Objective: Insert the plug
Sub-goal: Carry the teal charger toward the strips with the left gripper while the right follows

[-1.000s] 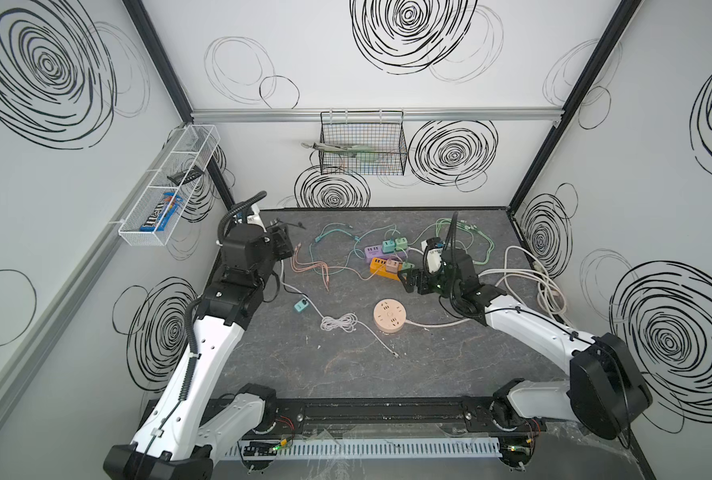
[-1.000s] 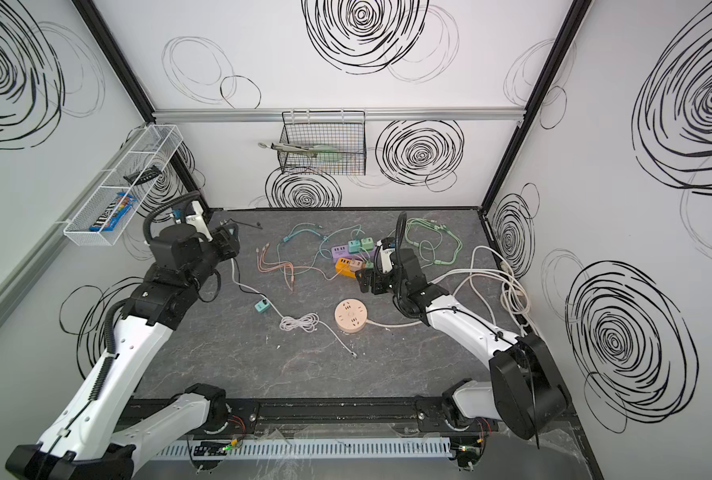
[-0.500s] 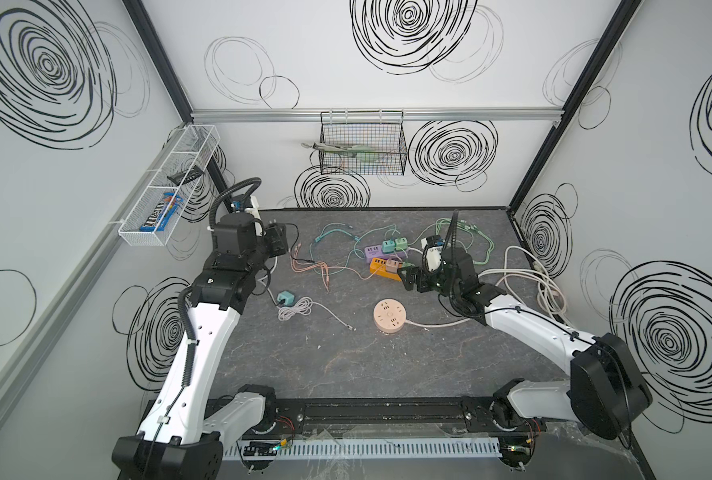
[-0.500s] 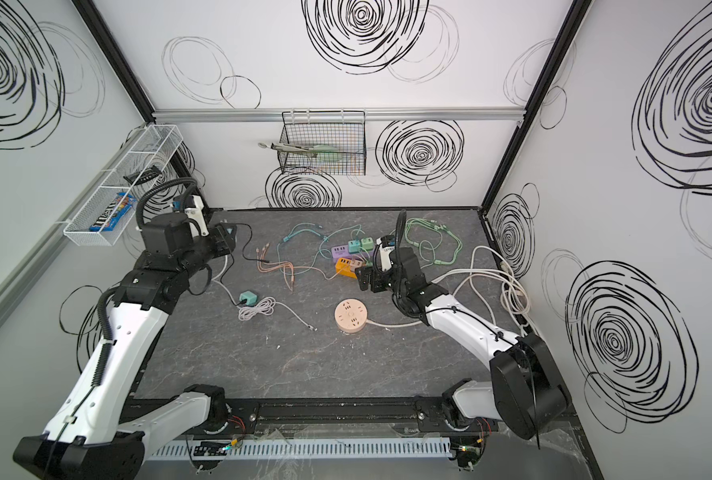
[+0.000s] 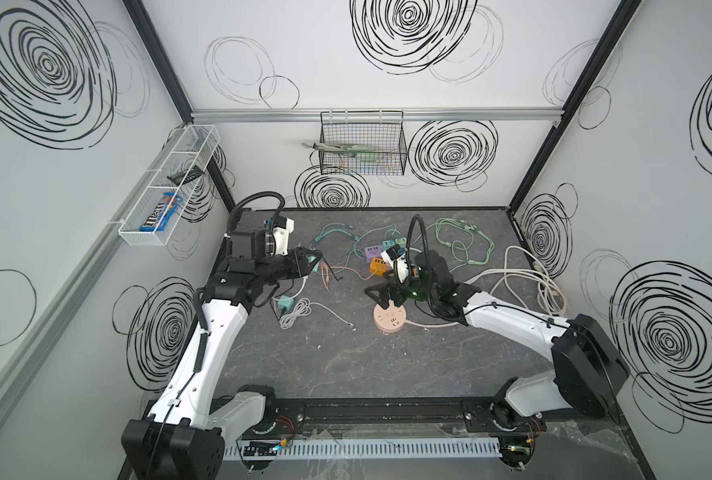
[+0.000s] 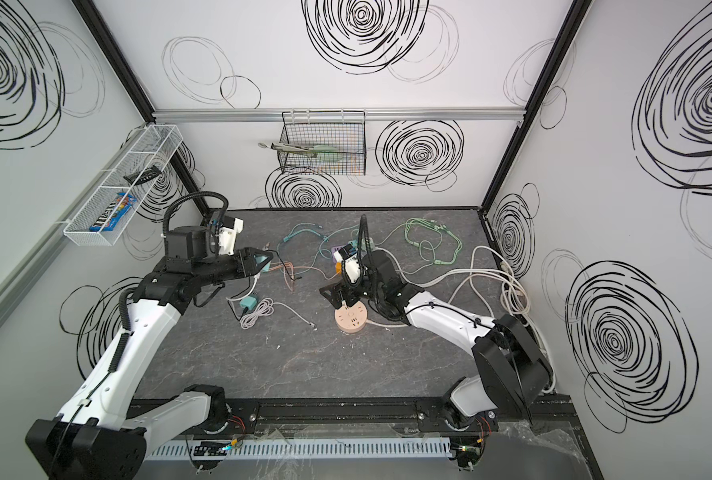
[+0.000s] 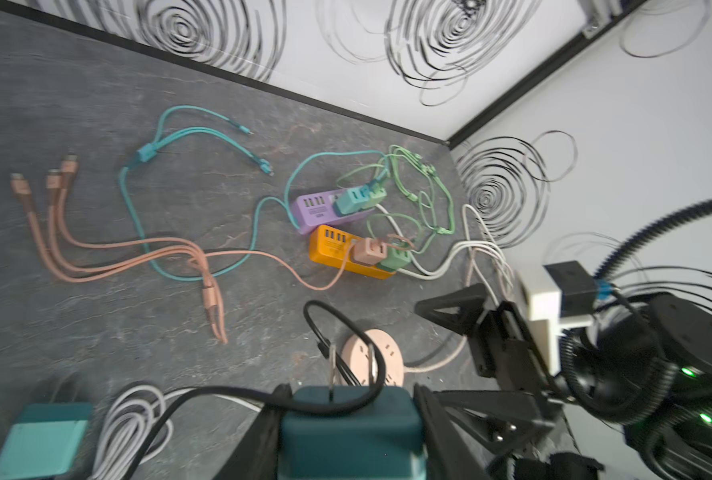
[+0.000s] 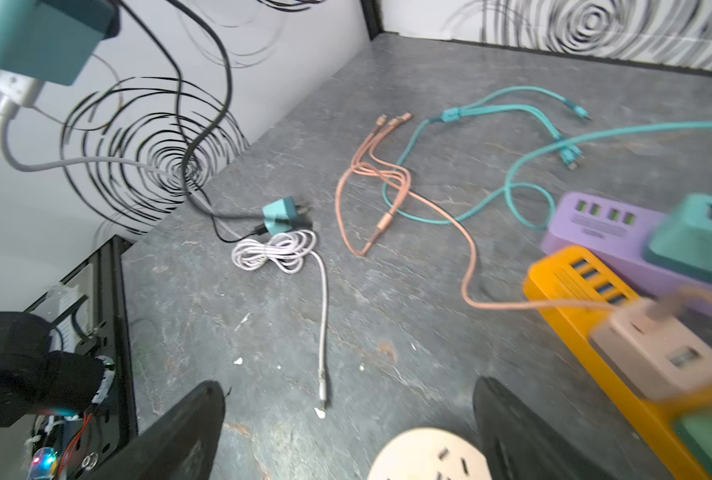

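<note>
Teal plug (image 7: pixel 350 430) clamped in L pincer (image 5: pixel 310 262), body cut off | R pincer (image 8: pixel 348 384) apart over pink socket (image 8: pixel 429 455), half cropped

In the left wrist view the plug (image 7: pixel 350 432) in the left hand (image 7: pixel 350 395) runs off the picture's edge; the right wrist view cuts off the socket (image 8: pixel 429 455) and the orange strip (image 8: pixel 574 282); the pink adapter (image 8: pixel 657 353) there is blurred.

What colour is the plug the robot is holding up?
Dark teal. The plug shows best in the left wrist view, gripped by the left gripper.
</note>
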